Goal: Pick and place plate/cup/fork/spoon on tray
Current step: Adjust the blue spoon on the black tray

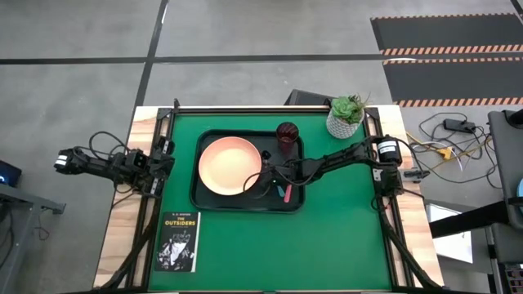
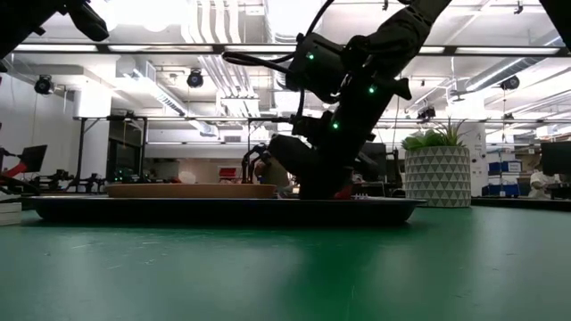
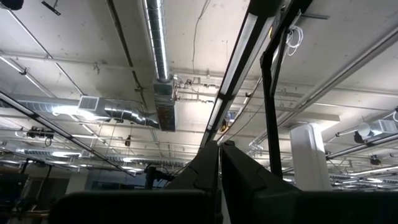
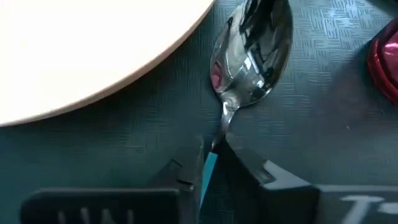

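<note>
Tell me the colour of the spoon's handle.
Light blue: the spoon handle shows between the right tool fingers, clearest in the right wrist view.

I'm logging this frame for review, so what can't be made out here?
- Spoon handle: right wrist view, mostly hidden between the right gripper fingers.
- Fork: high view, the right arm covers its head.
- Cup: right wrist view, cut off by the edge.
- Left gripper: shows only ceiling.
</note>
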